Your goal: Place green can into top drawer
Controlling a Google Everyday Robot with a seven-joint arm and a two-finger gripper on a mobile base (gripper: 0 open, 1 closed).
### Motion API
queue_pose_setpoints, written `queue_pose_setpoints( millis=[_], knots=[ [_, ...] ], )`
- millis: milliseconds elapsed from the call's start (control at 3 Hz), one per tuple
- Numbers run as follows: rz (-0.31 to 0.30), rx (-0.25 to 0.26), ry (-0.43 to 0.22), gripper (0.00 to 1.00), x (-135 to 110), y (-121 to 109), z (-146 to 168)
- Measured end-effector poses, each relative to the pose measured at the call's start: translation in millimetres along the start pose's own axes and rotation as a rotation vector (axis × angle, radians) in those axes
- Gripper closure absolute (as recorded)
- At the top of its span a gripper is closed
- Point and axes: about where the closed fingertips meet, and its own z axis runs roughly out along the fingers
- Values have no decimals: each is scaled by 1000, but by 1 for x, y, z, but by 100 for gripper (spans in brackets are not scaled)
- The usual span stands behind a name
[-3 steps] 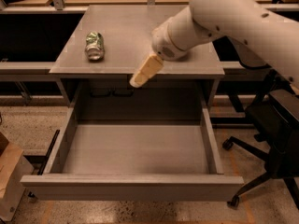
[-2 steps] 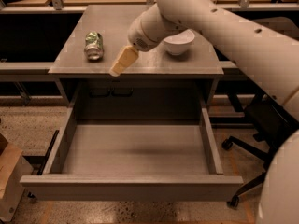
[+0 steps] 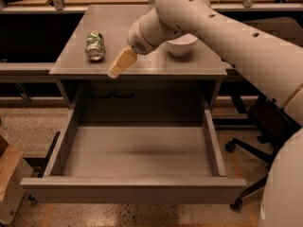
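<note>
The green can [image 3: 95, 46] lies on its side on the left part of the grey cabinet top [image 3: 156, 65]. The top drawer [image 3: 132, 188] is pulled fully open below it, and nothing shows inside. My gripper [image 3: 120, 63] hangs from the white arm just above the cabinet top, a short way right of and in front of the can, not touching it. Only its tan fingers show, pointing down and left.
A white bowl [image 3: 181, 44] stands on the cabinet top, right of my arm. An office chair base [image 3: 246, 145] stands on the floor to the right of the drawer. A cardboard box [image 3: 9, 183] sits at the lower left.
My arm has swung left across the cabinet top, from right of centre toward the can, uncovering the white bowl. The can and drawer have not moved.
</note>
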Motion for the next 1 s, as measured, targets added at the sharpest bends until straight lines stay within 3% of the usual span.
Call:
queue_pose_setpoints(
  millis=[333, 1000],
  knots=[
    [39, 6, -92, 0, -13, -4, 34],
    [126, 54, -278, 0, -32, -33, 100]
  ],
)
